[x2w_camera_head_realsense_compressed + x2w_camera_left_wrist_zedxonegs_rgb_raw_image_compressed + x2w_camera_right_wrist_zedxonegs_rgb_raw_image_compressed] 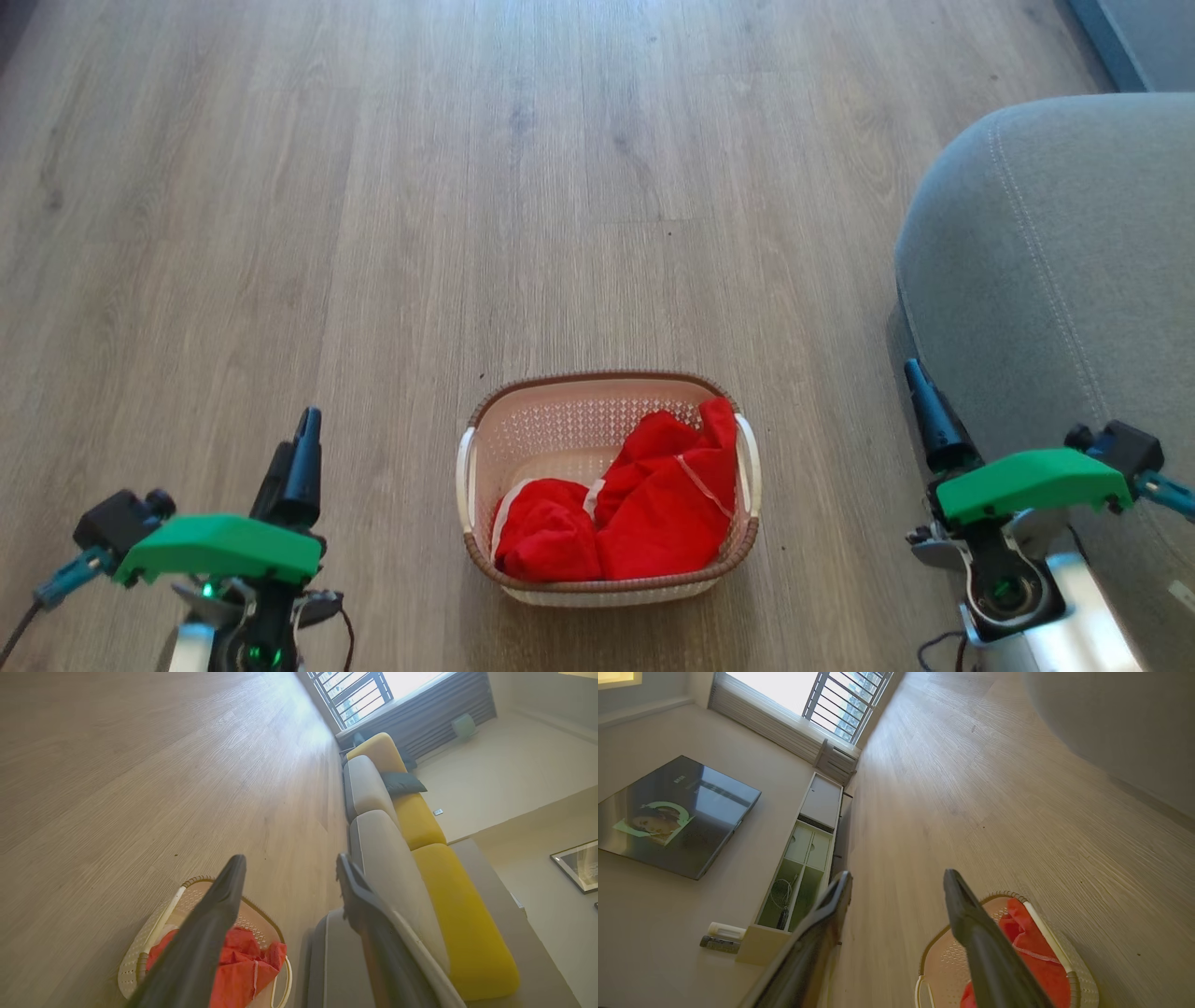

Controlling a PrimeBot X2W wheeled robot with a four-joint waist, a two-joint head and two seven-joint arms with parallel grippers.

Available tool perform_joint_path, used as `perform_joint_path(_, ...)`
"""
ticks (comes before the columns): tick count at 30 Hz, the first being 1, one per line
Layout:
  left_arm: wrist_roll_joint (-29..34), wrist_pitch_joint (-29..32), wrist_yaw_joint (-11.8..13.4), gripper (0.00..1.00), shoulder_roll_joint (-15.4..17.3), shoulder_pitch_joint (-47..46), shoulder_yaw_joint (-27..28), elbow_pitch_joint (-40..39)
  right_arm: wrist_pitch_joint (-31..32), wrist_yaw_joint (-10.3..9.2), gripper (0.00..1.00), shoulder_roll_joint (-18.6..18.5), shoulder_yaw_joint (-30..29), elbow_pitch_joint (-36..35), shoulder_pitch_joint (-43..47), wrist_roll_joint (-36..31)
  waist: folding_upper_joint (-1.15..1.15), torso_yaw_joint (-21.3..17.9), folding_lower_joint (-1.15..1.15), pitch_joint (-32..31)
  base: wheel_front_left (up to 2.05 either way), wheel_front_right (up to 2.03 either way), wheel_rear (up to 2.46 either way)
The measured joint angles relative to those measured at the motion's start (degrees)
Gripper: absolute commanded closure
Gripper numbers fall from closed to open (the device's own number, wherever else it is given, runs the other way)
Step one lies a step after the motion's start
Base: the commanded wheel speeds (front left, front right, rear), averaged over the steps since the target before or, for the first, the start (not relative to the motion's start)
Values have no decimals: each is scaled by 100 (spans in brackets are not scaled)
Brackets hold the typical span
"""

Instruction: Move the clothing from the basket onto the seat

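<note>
Two arms either side of the basket (left end effector, right end effector: fingers apart).

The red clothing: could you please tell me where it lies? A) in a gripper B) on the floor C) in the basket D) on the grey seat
C: the clothing lies heaped inside the basket, apart from the seat.

One basket, one seat
</note>
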Motion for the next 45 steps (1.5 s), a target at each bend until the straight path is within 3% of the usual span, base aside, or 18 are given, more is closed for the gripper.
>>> perform_joint_path(14,1216,-201,10,0,73,-207,-91,68,-253,0,0,-34,218,250,-304,-1040,0,-16,0,25,0,0,0)
perform_joint_path(45,3453,-717,355,0,272,-653,-358,274,-756,0,0,-154,597,853,-1031,-3045,0,-32,0,92,0,0,0)
